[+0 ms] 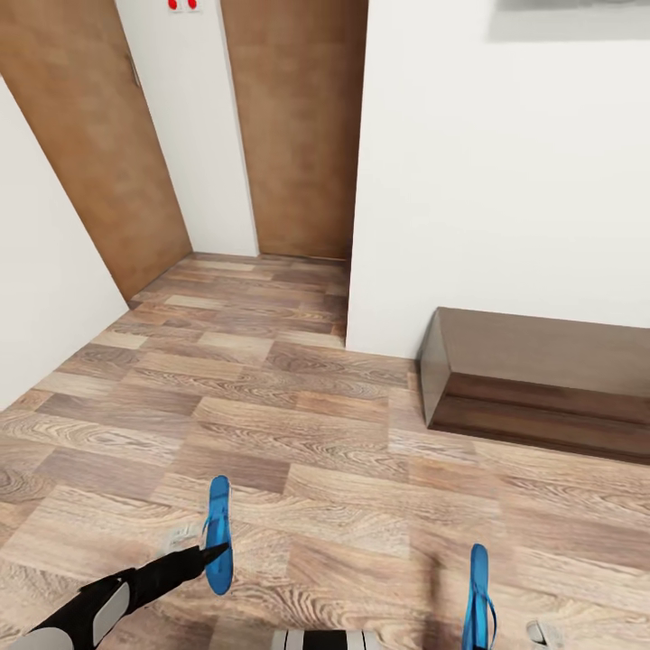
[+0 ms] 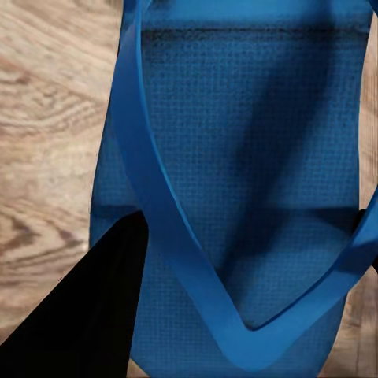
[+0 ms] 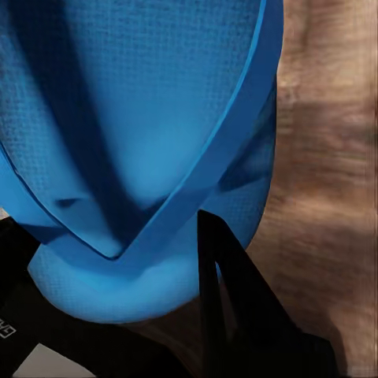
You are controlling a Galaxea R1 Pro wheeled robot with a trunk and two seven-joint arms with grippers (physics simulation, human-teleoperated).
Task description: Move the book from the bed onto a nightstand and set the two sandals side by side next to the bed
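Nearest the robot, each arm carries one blue flip-flop edge-on above the wood-plank floor [image 1: 298, 424]: the left gripper [image 1: 215, 551] meets the left sandal [image 1: 218, 534], and the right sandal [image 1: 478, 598] hangs low at the frame's right side, its holder cut off by the edge. In the left wrist view a dark finger [image 2: 94, 315] lies against the sole beside the strap, and in the right wrist view a dark finger [image 3: 236, 307] presses the toe end of the other sandal [image 3: 142, 142], so both jaws look closed on a sandal, each gripping near the sole's rim. Since the bed is nowhere ahead, the step seems to be carrying the pair toward it; doing that well probably means keeping both grips firm, turning the base slowly, and holding the sandals level with each other so they can go down side by side. Farther off stand a long low dark bench [image 1: 542, 379] against the white wall, then two brown doors [image 1: 293, 126]. The second finger of each gripper shows in part at the other side of its sandal.
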